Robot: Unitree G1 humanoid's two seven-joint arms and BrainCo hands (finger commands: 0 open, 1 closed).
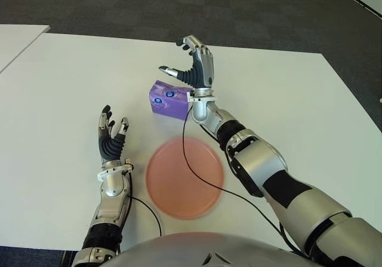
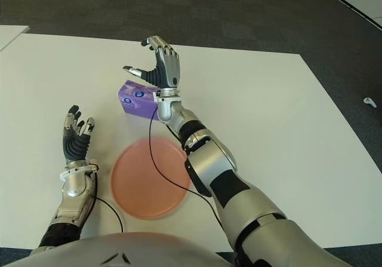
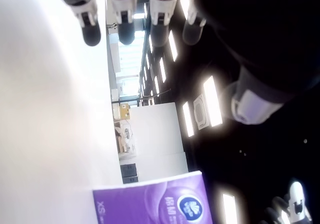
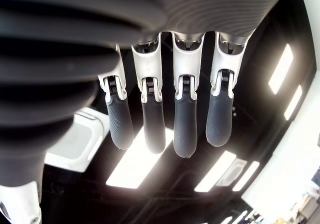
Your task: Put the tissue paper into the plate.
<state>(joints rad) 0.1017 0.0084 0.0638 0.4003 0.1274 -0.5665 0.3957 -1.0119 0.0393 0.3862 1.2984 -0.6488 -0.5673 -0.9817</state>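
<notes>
- The right hand (image 1: 194, 64) is raised with its fingers (image 4: 185, 129) spread and extended, holding nothing; the thumb juts toward the robot's left, so the hand forms an open cup ready to close on something.
- Just below that hand's wrist, on the near side, sits the small purple plastic-wrapped tissue pack (image 1: 169, 99), lying flat on the white worktop (image 1: 298, 106). No finger touches it, so the grasp has not yet been made.
- From those fingers, the round salmon-pink plate (image 1: 185, 177) lies nearer the robot, a short way from the tissue pack and bare inside. Judging by this, the carry will be a short pull toward the body.
- The left hand (image 1: 112, 140) shows beside the plate on its left, palm facing inward and fingers loosely apart, holding nothing. It appears idle, kept out of the path between pack and plate.
- I judge that the right hand must drop lower before closing on the pack.
</notes>
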